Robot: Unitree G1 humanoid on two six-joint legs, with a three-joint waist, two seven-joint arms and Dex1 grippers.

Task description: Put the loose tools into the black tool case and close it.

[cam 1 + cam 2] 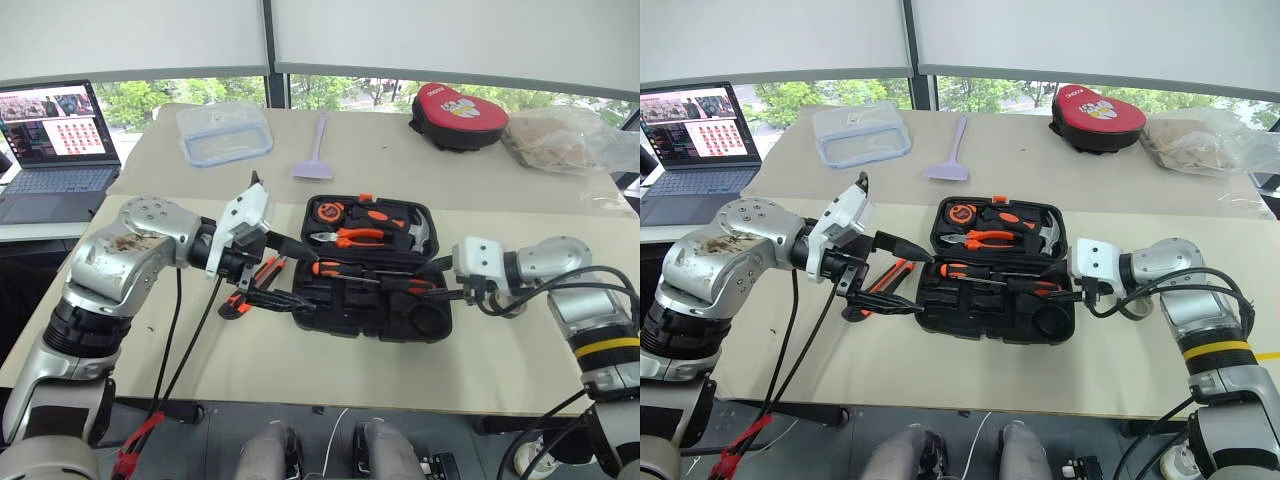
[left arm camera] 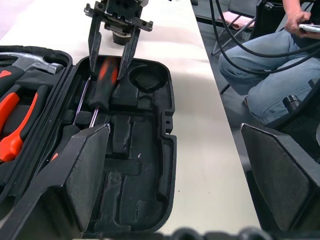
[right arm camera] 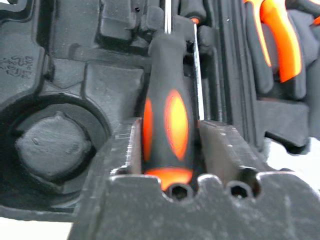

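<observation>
The black tool case (image 1: 372,268) lies open on the table (image 1: 500,360), with pliers (image 1: 352,237) and a hammer (image 1: 420,232) seated in its lid half. The right gripper (image 3: 170,145) reaches into the tray half, its fingers on either side of a black-and-orange screwdriver (image 3: 167,117) lying in a slot; whether they press it cannot be told. The left gripper (image 1: 285,272) hovers wide open and empty at the case's left edge, above an orange-and-black utility knife (image 1: 262,277) on the table.
</observation>
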